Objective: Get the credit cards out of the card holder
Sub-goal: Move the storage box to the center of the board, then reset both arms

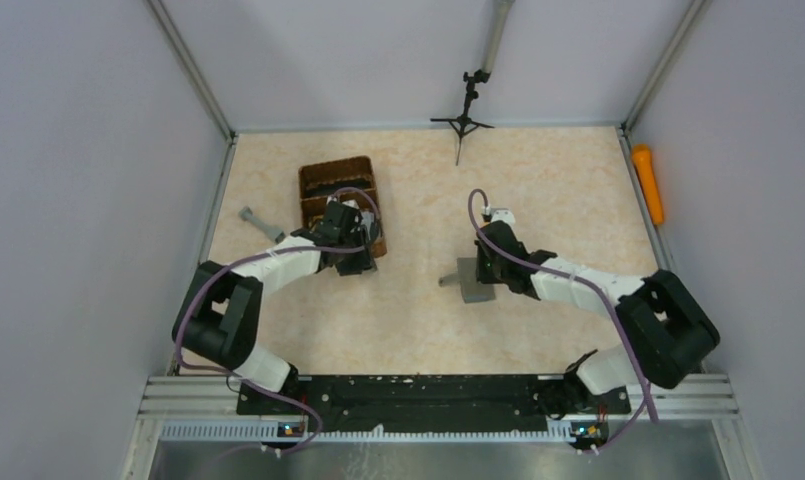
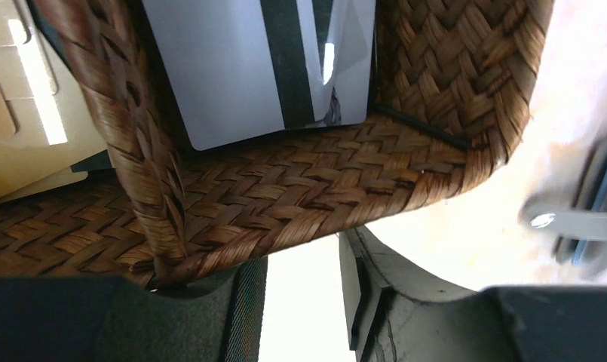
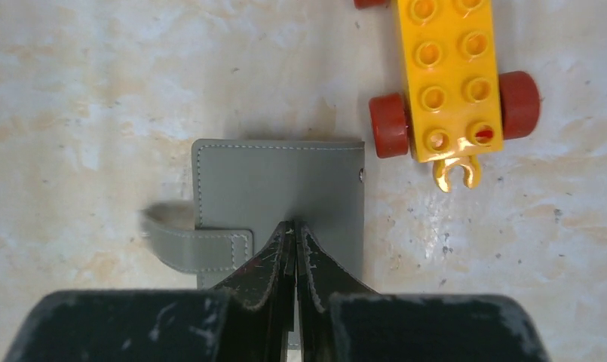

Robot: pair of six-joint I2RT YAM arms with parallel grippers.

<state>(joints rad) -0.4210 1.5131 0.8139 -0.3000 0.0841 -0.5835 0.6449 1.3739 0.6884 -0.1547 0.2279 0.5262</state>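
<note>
The grey card holder (image 3: 277,177) lies folded shut on the table, its strap (image 3: 198,247) sticking out to the left. My right gripper (image 3: 291,226) is shut, its tips resting together on the holder's cover (image 1: 470,290). My left gripper (image 2: 304,302) hangs open and empty at the near right corner of the wicker basket (image 2: 285,188). Inside the basket lie credit cards: a pale grey one with a black stripe (image 2: 225,75) in the right compartment, and tan ones (image 2: 21,128) in the left compartment.
A yellow toy brick with red wheels (image 3: 451,83) sits just beyond the holder. A small grey object (image 1: 261,222) lies left of the basket (image 1: 338,180). A black tripod (image 1: 463,118) stands at the back and an orange item (image 1: 648,185) along the right wall.
</note>
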